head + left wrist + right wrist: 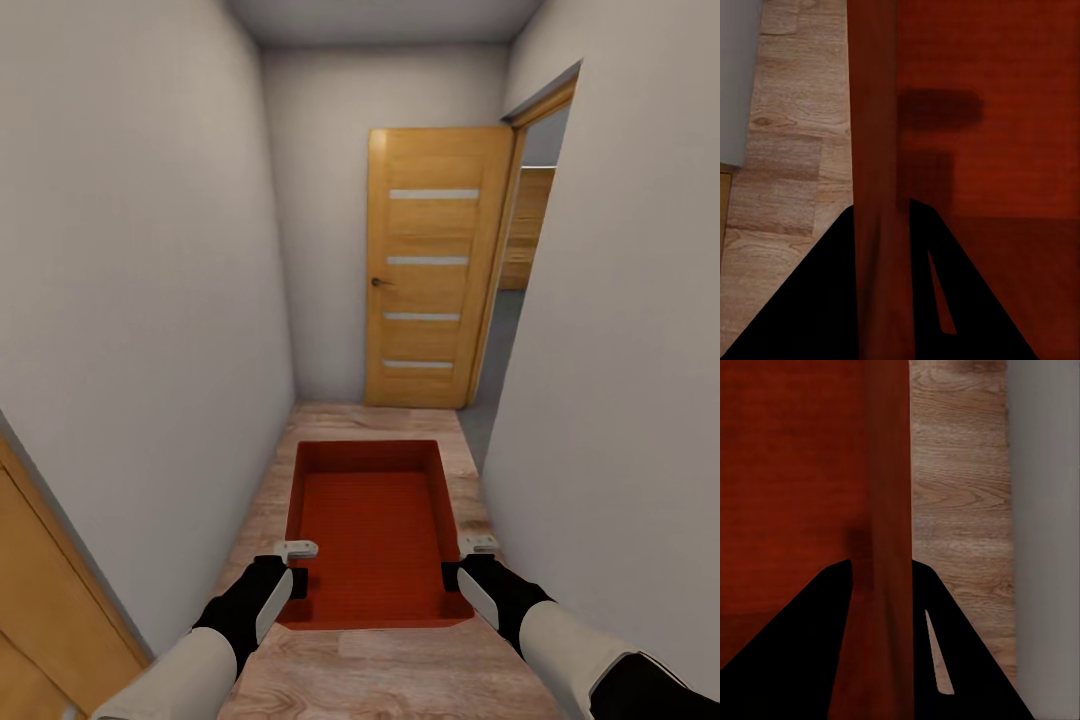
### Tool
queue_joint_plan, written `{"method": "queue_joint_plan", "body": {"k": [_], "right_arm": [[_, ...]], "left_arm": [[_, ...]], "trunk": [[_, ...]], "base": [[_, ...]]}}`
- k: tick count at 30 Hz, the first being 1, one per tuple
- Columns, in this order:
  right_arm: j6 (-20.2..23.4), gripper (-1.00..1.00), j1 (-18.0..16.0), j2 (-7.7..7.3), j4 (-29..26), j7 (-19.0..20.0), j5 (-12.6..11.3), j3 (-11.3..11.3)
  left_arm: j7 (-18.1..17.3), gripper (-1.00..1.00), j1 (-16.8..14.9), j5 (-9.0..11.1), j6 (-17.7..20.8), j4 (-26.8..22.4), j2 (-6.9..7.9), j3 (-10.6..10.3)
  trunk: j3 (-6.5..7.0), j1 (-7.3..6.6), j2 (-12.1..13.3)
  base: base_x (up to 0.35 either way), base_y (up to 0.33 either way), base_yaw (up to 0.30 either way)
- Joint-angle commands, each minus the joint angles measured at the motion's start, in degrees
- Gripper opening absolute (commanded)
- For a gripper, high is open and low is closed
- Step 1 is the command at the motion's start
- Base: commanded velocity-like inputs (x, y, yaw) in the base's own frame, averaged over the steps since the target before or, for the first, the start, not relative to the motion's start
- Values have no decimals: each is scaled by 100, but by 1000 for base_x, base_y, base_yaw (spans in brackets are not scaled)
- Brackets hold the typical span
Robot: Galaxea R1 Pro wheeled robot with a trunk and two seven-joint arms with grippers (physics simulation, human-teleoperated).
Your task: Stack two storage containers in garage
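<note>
A red-orange rectangular open-top plastic bin (372,530) hangs level above the light wood plank floor (390,670) of a narrow pale-walled corridor. The left gripper (292,583) clamps the bin's left wall, the right gripper (452,576) its right wall. A honey-coloured wooden door (432,268) stands open at the far end.

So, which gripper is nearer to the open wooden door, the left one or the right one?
Right, slightly. The right gripper clamps the bin's right wall, on the side where the door stands ahead. The left gripper clamps the opposite wall, farther across.
</note>
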Motion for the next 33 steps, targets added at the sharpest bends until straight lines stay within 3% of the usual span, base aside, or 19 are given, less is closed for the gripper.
{"method": "queue_joint_plan", "body": {"k": [1, 33], "right_arm": [[-3, -100, -10, -6, -36, 0, -96, 151], [-3, -100, -10, 1, -36, 0, -96, 154]], "left_arm": [[80, -100, -3, 34, 45, 290, 19, -95], [80, -100, -3, 29, 45, 290, 20, -95]], "trunk": [[-12, 7, -14], [-12, 7, -14]], "base": [[322, 0, 0], [322, 0, 0]]}}
